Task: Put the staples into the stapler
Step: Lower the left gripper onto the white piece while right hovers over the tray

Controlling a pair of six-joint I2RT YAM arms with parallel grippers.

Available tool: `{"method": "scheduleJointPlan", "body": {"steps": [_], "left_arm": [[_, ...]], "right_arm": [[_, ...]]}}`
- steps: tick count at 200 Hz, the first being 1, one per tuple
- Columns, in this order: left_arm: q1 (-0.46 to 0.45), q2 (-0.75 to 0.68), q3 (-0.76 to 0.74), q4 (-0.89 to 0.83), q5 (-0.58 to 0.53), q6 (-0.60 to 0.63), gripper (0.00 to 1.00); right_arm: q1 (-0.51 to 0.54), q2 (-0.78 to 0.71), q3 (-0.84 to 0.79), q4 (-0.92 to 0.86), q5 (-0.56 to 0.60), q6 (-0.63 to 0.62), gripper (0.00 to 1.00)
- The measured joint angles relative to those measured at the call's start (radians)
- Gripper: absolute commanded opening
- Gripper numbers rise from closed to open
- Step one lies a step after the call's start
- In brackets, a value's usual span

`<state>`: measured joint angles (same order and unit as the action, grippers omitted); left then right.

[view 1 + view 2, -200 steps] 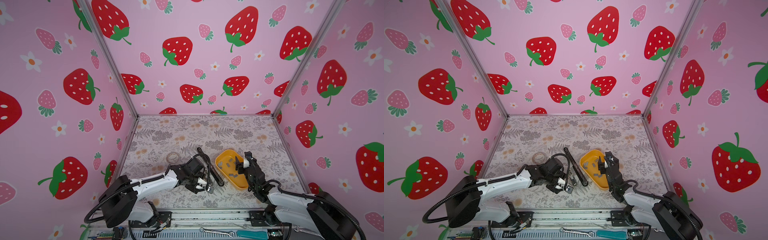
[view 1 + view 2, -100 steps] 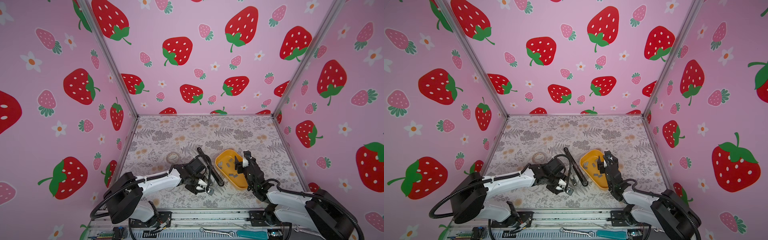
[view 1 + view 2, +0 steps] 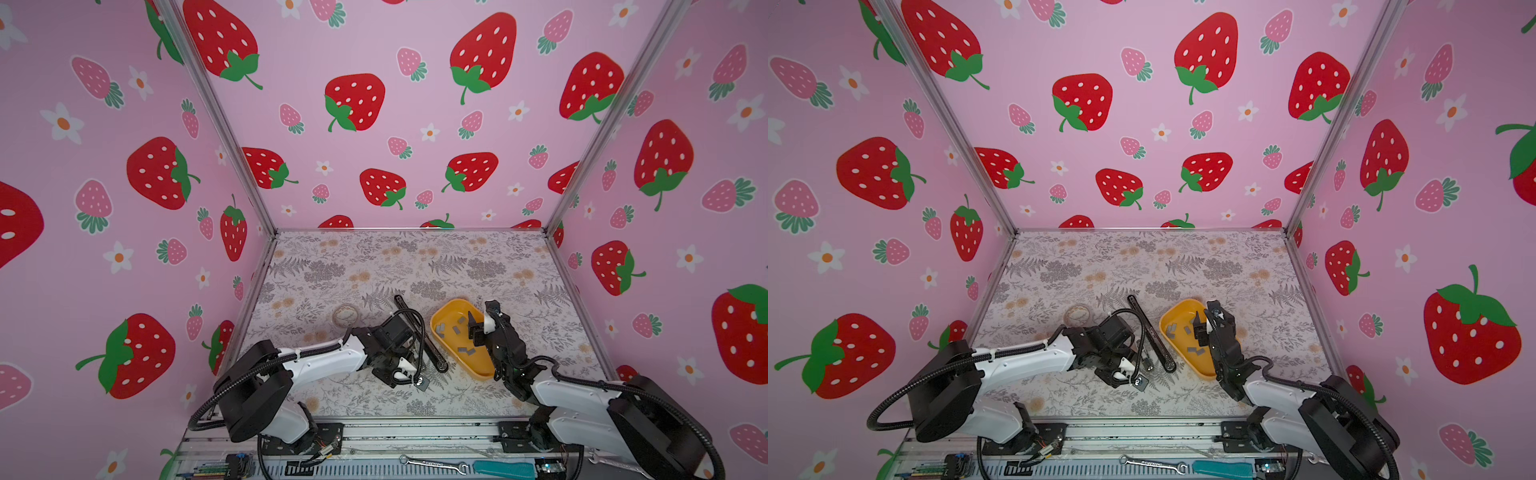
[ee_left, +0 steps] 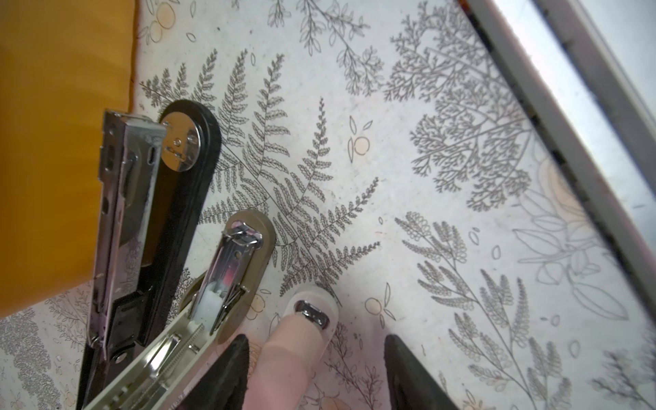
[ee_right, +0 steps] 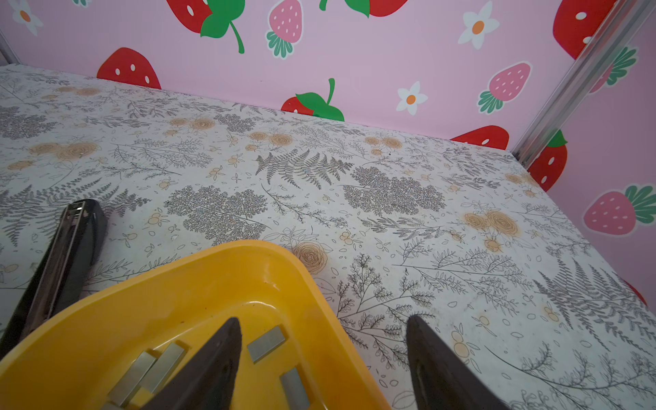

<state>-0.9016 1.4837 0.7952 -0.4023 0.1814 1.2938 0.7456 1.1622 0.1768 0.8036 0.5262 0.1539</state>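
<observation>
Several staples lie as short grey strips in the yellow tray, seen in both top views. A black stapler lies swung open beside the tray. Next to it are an open beige stapler and a small pink stapler. My left gripper is open, with the pink stapler between its fingers, close to one of them. My right gripper is open astride the tray rim, one finger among the staples.
A clear tape roll lies left of the black stapler. A wrench and a teal-handled tool rest on the front rail. Pink strawberry walls close in the table on three sides.
The left gripper's jaws have narrowed slightly around the pink stapler. The right gripper has drifted a little to the left over the tray.
</observation>
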Motion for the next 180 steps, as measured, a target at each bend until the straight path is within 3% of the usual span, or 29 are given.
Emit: {"method": "scheduleJointPlan", "body": {"steps": [45, 97, 162, 180], "left_arm": [[0.0, 0.064, 0.042, 0.002, -0.029, 0.014, 0.51], [0.005, 0.077, 0.055, -0.003, -0.042, 0.026, 0.34], [0.019, 0.09, 0.067, -0.015, -0.043, 0.03, 0.34], [0.021, 0.095, 0.067, -0.016, -0.043, 0.031, 0.27]], "right_arm": [[0.0, 0.006, 0.0, -0.001, -0.002, 0.0, 0.75], [0.0, 0.016, 0.003, -0.002, -0.003, -0.002, 0.75], [0.0, 0.022, 0.015, -0.004, -0.004, -0.002, 0.75], [0.0, 0.023, 0.015, -0.004, -0.004, -0.002, 0.75]]}}
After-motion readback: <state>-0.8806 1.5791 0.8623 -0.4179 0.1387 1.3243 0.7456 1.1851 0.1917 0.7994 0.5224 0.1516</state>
